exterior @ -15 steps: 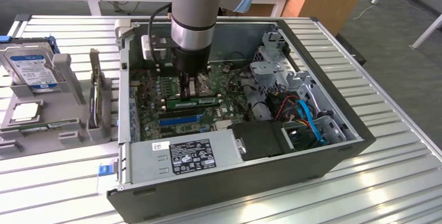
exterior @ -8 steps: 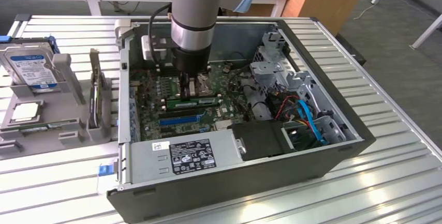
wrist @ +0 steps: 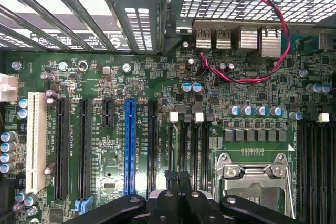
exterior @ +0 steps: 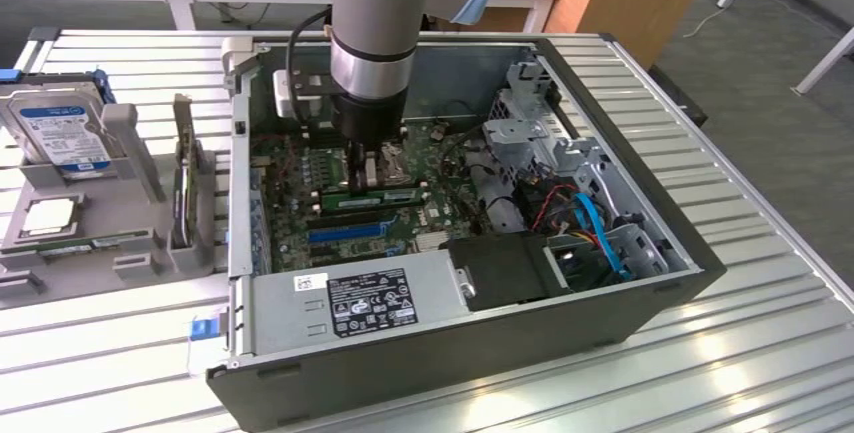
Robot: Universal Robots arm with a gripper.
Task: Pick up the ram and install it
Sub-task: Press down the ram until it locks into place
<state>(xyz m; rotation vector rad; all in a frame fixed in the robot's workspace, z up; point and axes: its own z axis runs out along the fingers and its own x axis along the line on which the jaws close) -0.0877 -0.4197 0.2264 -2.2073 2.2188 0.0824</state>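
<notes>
Exterior view: an open case (exterior: 641,243) sits on a table (exterior: 747,353). The arm (exterior: 374,23) reaches down into it, with the gripper (exterior: 366,161) low over the motherboard (exterior: 300,218). The ram (exterior: 367,196), green with a pale label, lies at the gripper's 6 o'clock, along the slots; whether it is seated cannot be told.

Wrist view: the gripper (wrist: 177,178) hangs above 2 black slots (wrist: 191,145), with the CPU socket (wrist: 252,174) at 3 o'clock. Whether it is clenched or released cannot be told. Pickup is judged done; installation is unconfirmed.
</notes>
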